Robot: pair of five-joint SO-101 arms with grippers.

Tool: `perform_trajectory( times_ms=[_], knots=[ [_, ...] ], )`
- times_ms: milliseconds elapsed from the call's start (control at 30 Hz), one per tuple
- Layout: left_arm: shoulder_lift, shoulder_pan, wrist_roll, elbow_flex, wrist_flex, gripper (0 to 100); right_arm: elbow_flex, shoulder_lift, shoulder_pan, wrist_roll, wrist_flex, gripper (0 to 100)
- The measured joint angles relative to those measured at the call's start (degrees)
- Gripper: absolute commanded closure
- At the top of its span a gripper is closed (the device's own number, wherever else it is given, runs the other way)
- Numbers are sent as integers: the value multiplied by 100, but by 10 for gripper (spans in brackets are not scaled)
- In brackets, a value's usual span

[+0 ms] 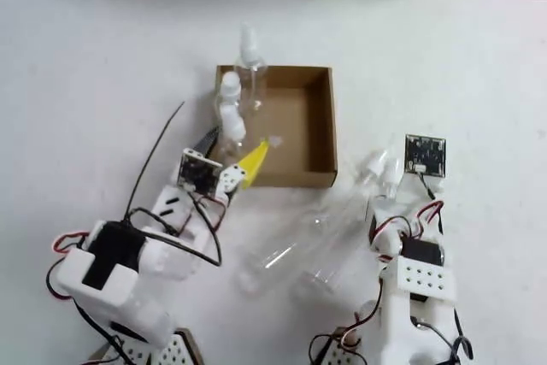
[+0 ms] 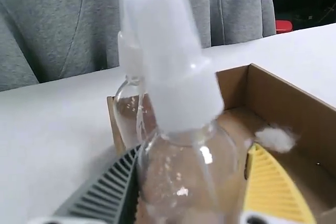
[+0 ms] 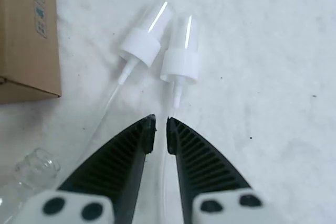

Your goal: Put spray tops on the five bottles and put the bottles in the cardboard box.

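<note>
My left gripper (image 1: 229,153) is shut on a clear bottle (image 2: 184,182) with a white spray top (image 2: 168,61), held upright at the near left wall of the cardboard box (image 1: 320,126). A second topped bottle (image 1: 250,66) stands at the box's far left corner. Two open clear bottles (image 1: 299,241) lie on the table in front of the box. Two loose spray tops (image 3: 142,38) (image 3: 181,56) lie side by side just beyond my right gripper (image 3: 160,128). Its fingers stand a narrow gap apart, with one top's thin dip tube running into that gap.
The box corner (image 3: 26,35) and the neck of one lying bottle (image 3: 34,163) are close to my right gripper. A small white scrap (image 2: 275,139) lies inside the box. Bare white table surrounds the box on the far side and both flanks.
</note>
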Motion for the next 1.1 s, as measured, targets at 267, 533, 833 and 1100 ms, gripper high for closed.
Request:
perform_trajectory(
  times_ms=[267, 533, 833, 1100],
  knots=[
    [0, -35, 0, 0, 0, 710, 0, 0, 0, 0, 0, 983],
    [-132, -44, 0, 237, -9, 710, 0, 0, 0, 0, 0, 983],
    [-1433, -44, 0, 862, 800, 710, 0, 0, 0, 0, 0, 983],
    [-2716, -53, 0, 1389, 1802, 713, 0, 0, 0, 0, 0, 983]
  ],
)
